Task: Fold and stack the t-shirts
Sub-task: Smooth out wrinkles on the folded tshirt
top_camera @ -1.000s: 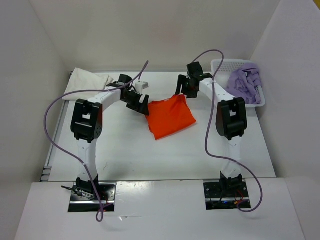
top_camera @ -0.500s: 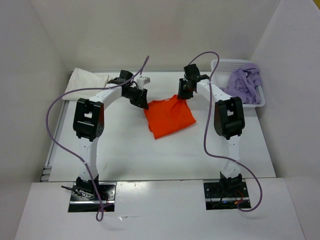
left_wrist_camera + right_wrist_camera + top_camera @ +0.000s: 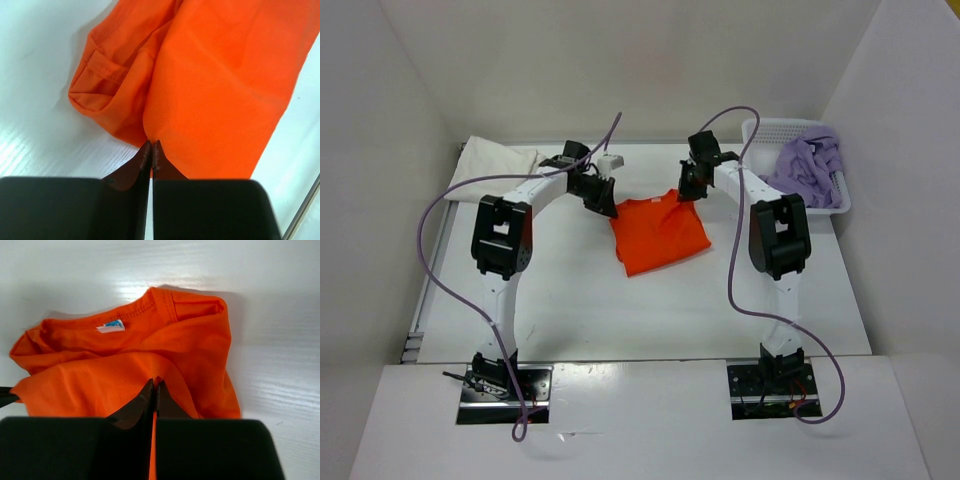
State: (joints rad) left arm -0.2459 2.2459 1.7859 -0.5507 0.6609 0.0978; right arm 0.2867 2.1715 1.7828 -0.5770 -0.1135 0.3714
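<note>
The orange t-shirt [image 3: 658,235] lies partly folded in the middle of the table, its collar toward the back. At its back left corner my left gripper [image 3: 610,207] is shut, pinching the cloth edge [image 3: 210,100] between its tips. My right gripper [image 3: 684,192] is shut on the shirt's back right corner, near the collar [image 3: 150,315] with its blue label. A cream-white t-shirt [image 3: 495,160] lies folded at the back left. The lavender t-shirt [image 3: 808,165] is heaped in the basket.
The white perforated basket [image 3: 765,130] stands at the back right corner, close to my right arm. White walls enclose the table on three sides. Purple cables loop from both arms.
Both grippers have closed from open onto the orange t-shirt's back corners. The shirt's back edge has shifted slightly toward the rear.
</note>
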